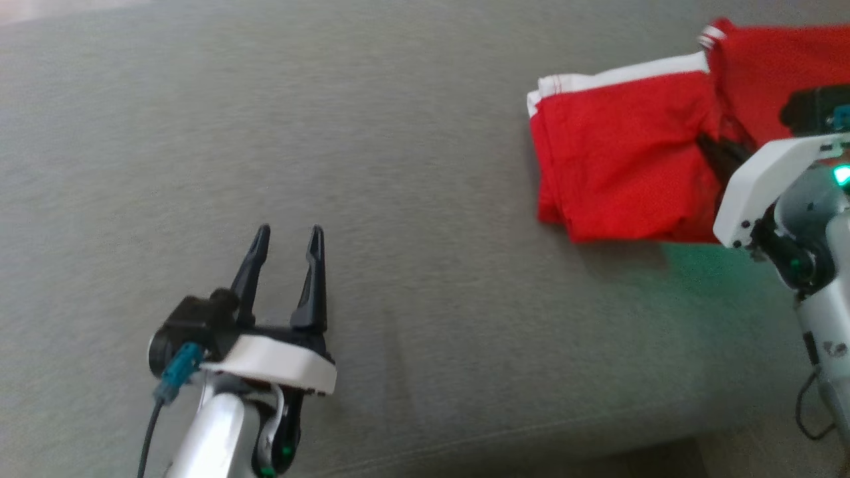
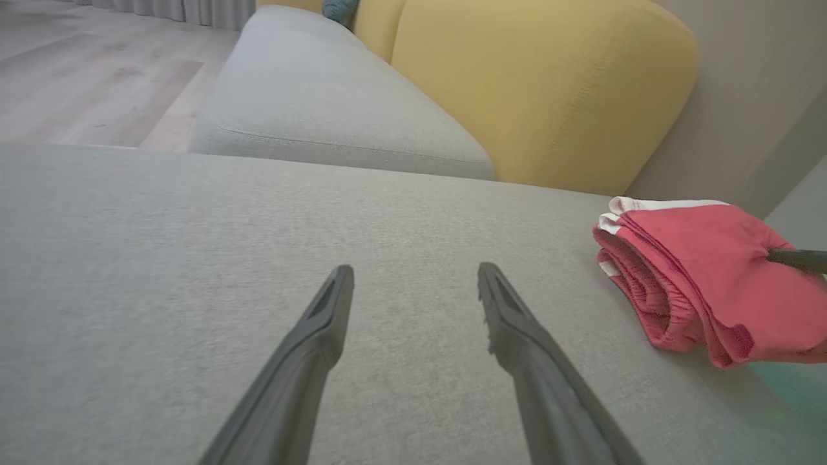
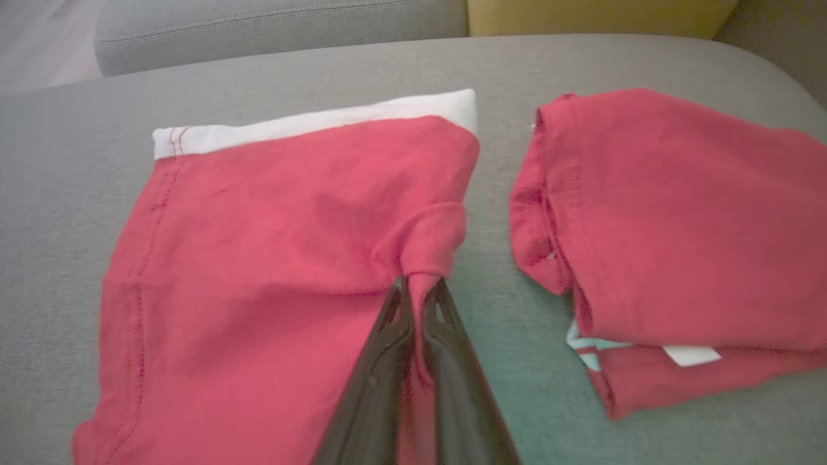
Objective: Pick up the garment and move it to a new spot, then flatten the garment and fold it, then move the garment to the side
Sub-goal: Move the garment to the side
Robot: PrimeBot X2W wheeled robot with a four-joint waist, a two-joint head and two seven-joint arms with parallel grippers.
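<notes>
Pinching a small gathered tuck of red cloth between fingers pressed tight together, the right gripper (image 3: 420,285) holds the garment (image 3: 258,258) at the middle of one side edge, and the cloth puckers toward the fingertips. The grip seems chosen so that the flat, layered stack can be drawn sideways as one piece, which suits the last step of the task. The garment lies folded on the grey cushion (image 3: 323,71), over on the robot's right, with its white band (image 3: 310,126) along the far edge. Because the tuck looks thin, it may take in only the upper layers, so a pull could open the fold. A second red bundle (image 3: 678,213) lies just beside it, with a strip of cushion between them; whether it is a separate piece I cannot tell. The left gripper (image 1: 289,231) has its fingers spread and holds nothing, over bare cushion well apart from the garment, probably parked clear because one arm is enough here
</notes>
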